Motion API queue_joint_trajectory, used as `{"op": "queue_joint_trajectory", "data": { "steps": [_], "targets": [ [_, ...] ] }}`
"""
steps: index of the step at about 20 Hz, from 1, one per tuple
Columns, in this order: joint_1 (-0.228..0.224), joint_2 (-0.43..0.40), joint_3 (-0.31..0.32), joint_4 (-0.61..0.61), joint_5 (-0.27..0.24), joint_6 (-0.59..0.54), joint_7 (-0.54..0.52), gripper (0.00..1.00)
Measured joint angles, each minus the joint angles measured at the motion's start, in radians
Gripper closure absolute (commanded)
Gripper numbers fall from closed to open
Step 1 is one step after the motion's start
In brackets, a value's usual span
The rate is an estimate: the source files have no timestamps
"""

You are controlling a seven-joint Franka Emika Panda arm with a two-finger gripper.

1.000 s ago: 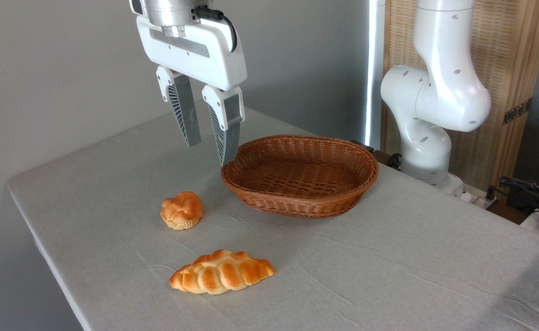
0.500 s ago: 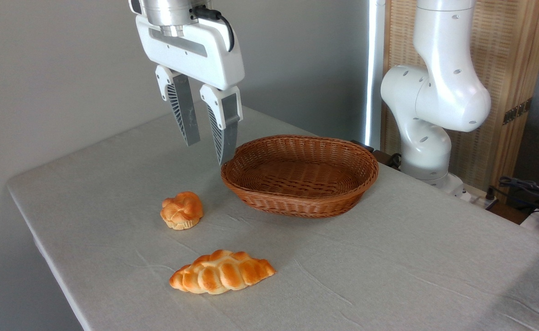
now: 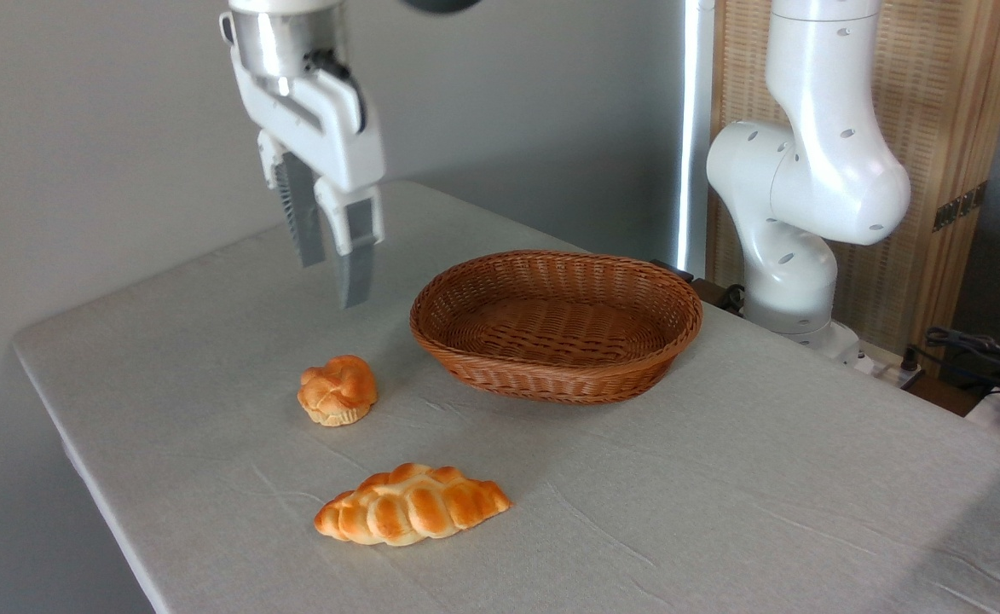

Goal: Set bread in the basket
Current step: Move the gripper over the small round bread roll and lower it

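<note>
Over the last half second the gripper (image 3: 333,281) has swung left, away from the wicker basket (image 3: 557,324), and turned, jaws apart and empty, toward the knotted bun (image 3: 338,390) lying untouched on the tablecloth (image 3: 721,477), so pickup looks next.

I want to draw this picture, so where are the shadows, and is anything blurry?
In the camera view, soft light gives faint shadows: a dim patch on the table in front of the basket, small ones under the bun and the braided loaf. The claw looks a bit smeared; the breads and basket are sharp.
</note>
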Motion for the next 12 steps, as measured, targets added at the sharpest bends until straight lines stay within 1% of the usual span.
{"op": "queue_joint_trajectory", "data": {
  "steps": [3,5,7,10,12],
  "targets": [
    [-0.026,0.007,-0.013,-0.049,0.004,0.076,0.000,0.00],
    [-0.047,0.013,-0.014,-0.081,0.020,0.125,0.000,0.00],
    [-0.067,0.023,-0.016,-0.115,0.046,0.178,0.000,0.00],
    [-0.078,0.043,-0.032,-0.149,0.069,0.252,0.000,0.00],
    [-0.080,0.056,-0.042,-0.172,0.107,0.274,0.000,0.00]
  ]
}}
